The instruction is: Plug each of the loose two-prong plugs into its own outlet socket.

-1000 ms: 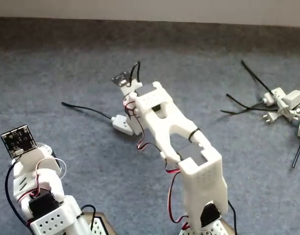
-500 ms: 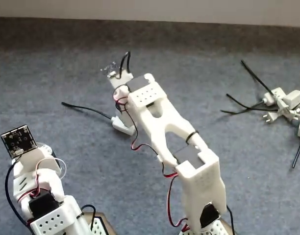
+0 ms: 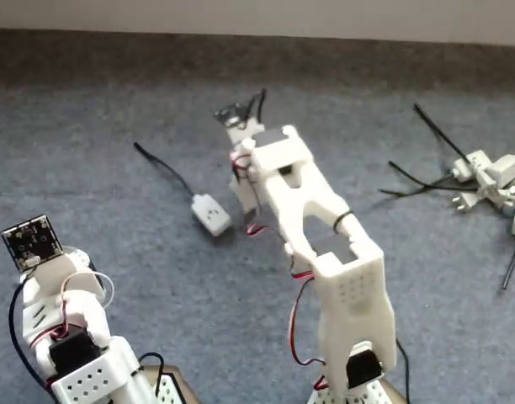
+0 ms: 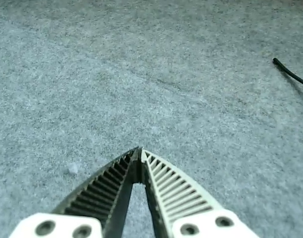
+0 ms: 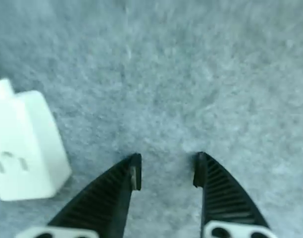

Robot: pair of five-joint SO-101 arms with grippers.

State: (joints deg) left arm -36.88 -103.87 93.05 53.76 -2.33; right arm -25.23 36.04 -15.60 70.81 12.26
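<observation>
A white outlet socket (image 3: 211, 213) lies on the grey carpet, its black cable (image 3: 161, 166) trailing to the far left. My right arm (image 3: 299, 202) stretches over the middle of the carpet, just right of the socket. In the right wrist view my right gripper (image 5: 166, 171) stands open just above bare carpet, with the socket (image 5: 23, 144) beside one finger and apart from it. Several white plugs and sockets (image 3: 485, 175) with black cables lie tangled at the far right. My left gripper (image 4: 140, 151) is shut on nothing over bare carpet at the near left.
The left arm (image 3: 60, 324) stays folded at the near left corner. A black cable end (image 4: 290, 74) shows in the left wrist view. A dark strip (image 3: 241, 50) borders the carpet at the far side. Open carpet lies between the socket and the tangle.
My right arm swung left over the socket, then back right. The socket turned in place, and its cable swept toward the far side. The left arm kept still.
</observation>
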